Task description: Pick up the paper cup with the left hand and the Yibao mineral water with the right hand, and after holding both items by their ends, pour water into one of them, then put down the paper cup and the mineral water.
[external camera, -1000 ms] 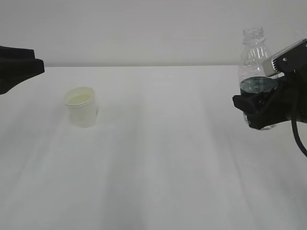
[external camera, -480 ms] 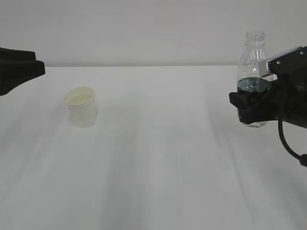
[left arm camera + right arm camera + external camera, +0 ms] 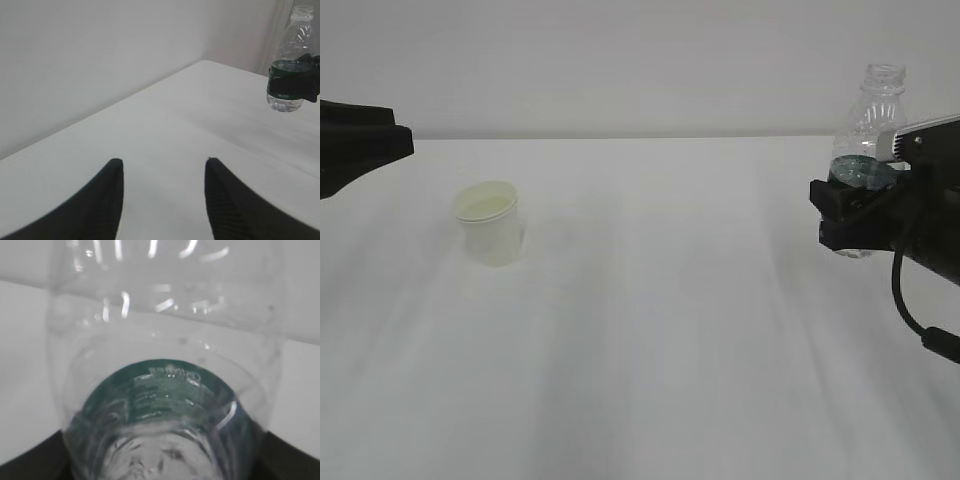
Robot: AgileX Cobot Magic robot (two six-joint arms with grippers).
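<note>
The white desk (image 3: 650, 330) fills the lower part of the exterior view and meets a pale wall behind it.

The right tool (image 3: 855, 215) comes in from the right edge, black, with a cable looping below it. It is clamped on the bottle (image 3: 868, 120) at the dark green label band, and the clear base shows just under the tool. The bottle leans a little to the right, its open, capless neck uppermost. Its base is clear of the desk. In the right wrist view the bottle (image 3: 165, 390) fills the picture, ribbed and clear, with the green label seen through the plastic and the black jaws at the 2 lower corners.

The left tool (image 3: 360, 145) sits at the far left edge of the exterior view, above the desk and well apart from the cup. Its 2 black fingers (image 3: 100, 205) stand apart with nothing between them, only bare desk.

The cup (image 3: 490, 222) stands upright on the left half of the desk, white with a cream inside, free of both tools and far from the bottle.
</note>
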